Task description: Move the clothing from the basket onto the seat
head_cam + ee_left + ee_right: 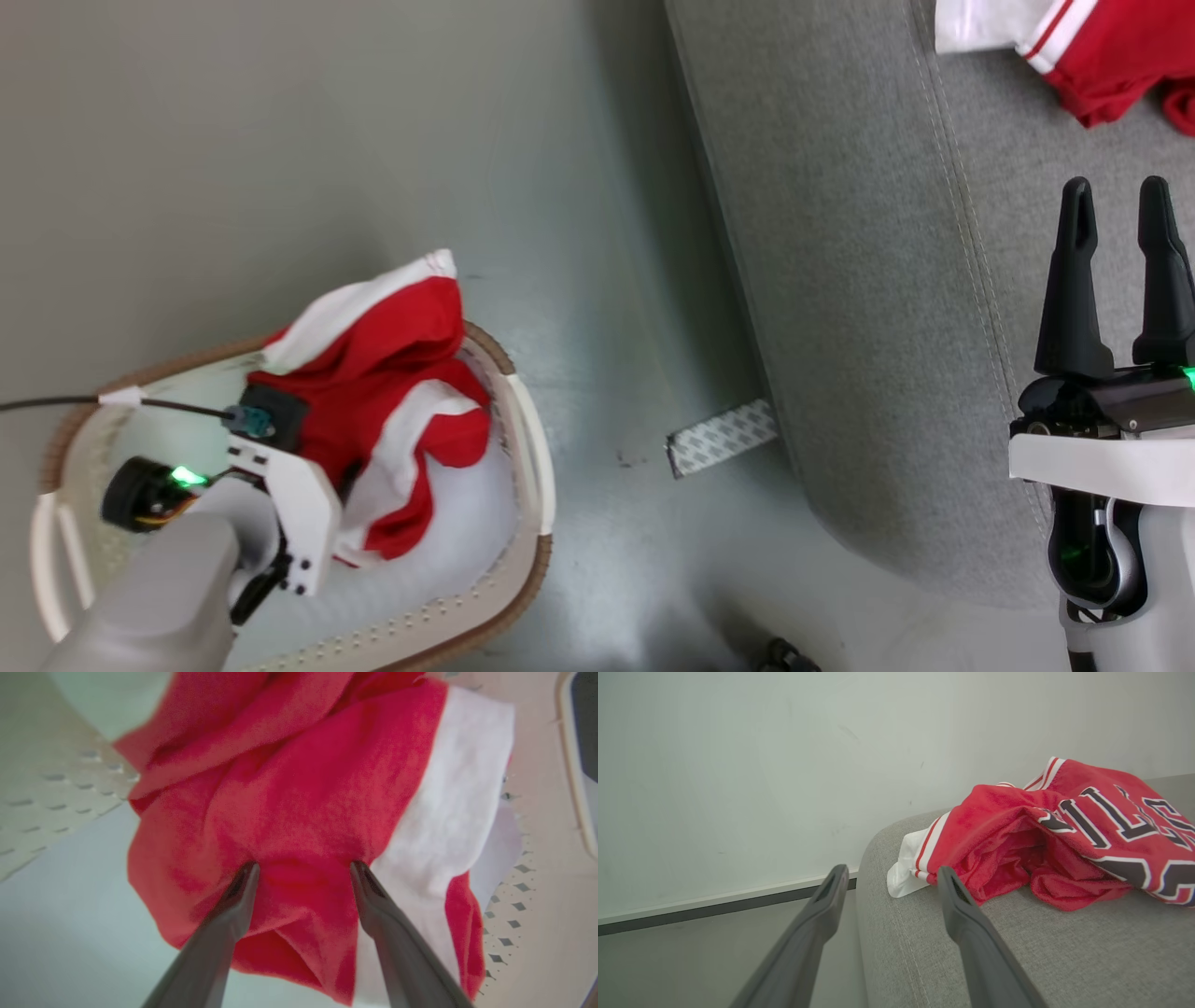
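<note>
A red garment with white panels (392, 392) lies bunched in the cream basket (527, 420) at the lower left. My left arm's wrist (280, 485) reaches down into the basket. In the left wrist view my left gripper (303, 868) is open, both fingertips above the red cloth (299, 793) with nothing between them. The red "BULLS" jersey (1111, 56) (1064, 830) lies on the grey seat (859, 280) (1064, 952). My right gripper (1117, 187) (893, 871) hangs open above the seat's edge, short of the jersey and holding nothing.
The basket's plain white bottom shows under the garment. A strip of patterned tape (721, 437) lies on the floor beside the seat's base. A black cable (56, 403) runs over the basket rim. A pale wall with a dark baseboard (714, 905) stands beyond the seat.
</note>
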Robot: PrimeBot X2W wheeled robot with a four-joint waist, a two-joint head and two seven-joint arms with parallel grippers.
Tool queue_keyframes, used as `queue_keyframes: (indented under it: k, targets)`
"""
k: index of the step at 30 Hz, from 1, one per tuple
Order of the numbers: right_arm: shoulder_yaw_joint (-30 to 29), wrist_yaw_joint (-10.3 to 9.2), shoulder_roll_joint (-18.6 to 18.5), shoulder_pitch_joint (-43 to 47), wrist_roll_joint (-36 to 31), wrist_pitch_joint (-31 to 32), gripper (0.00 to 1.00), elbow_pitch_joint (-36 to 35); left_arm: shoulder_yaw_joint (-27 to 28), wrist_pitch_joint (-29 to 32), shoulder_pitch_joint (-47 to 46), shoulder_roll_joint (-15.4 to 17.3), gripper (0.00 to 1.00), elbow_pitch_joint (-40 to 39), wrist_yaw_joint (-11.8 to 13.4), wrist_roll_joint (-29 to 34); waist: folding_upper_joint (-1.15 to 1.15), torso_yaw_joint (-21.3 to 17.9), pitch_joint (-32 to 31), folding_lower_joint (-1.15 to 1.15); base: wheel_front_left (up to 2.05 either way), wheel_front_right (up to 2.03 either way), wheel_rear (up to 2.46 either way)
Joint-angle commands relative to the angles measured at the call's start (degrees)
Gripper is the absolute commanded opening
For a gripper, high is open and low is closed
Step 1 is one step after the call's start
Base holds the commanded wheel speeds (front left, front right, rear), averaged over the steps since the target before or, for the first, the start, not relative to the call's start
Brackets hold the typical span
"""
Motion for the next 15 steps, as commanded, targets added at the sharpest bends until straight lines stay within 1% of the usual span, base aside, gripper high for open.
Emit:
queue_keyframes:
  k: [1,5,8,11,12,13,14,15]
  targets:
    - [0.1,-0.12,0.2,-0.6,0.6,0.0,1.00,-0.4,-0.4,1.0,-0.8,0.8,1.00,1.7,0.1,-0.5,0.00,-2.1,2.4,-0.01,0.00,0.00,0.00]
    - [0.2,-0.12,0.2,0.2,1.3,0.0,1.00,-0.5,-3.6,3.9,-2.5,0.1,1.00,5.5,0.1,-0.1,0.00,-2.2,3.3,-0.01,0.00,0.00,0.00]
    - [0.1,-0.12,0.2,0.8,1.3,0.0,1.00,-0.5,-6.5,5.7,-3.1,-0.2,1.00,6.9,0.1,-0.4,0.00,-2.1,3.7,-0.01,0.00,0.00,0.00]
    - [0.1,-0.12,0.2,1.0,1.0,0.0,1.00,-0.4,-9.0,6.2,-3.8,-0.3,1.00,7.4,0.1,-1.3,0.00,-2.0,3.9,-0.01,0.00,0.00,0.00]
    - [0.1,-0.12,0.2,0.9,0.9,0.0,1.00,-0.3,-9.5,6.3,-4.0,-0.3,0.96,7.6,0.1,-1.8,0.00,-2.0,4.0,-0.01,0.00,0.00,0.00]
    - [0.2,-0.12,0.2,0.8,0.8,0.0,1.00,-0.2,-10.0,6.1,-4.2,-0.4,0.52,7.7,0.1,-2.4,0.00,-2.0,4.0,-0.01,0.00,0.00,0.00]
    - [0.3,-0.12,0.2,0.6,0.7,0.0,1.00,0.0,-10.4,5.3,-4.4,-0.3,0.00,7.6,0.1,-2.8,0.00,-1.9,4.0,-0.01,0.00,0.00,0.00]
    - [0.4,-0.12,0.2,0.4,0.6,0.0,1.00,0.3,-10.7,4.6,-4.5,-0.2,0.00,7.7,0.1,-3.1,0.00,-2.0,3.9,-0.01,0.00,0.00,0.00]
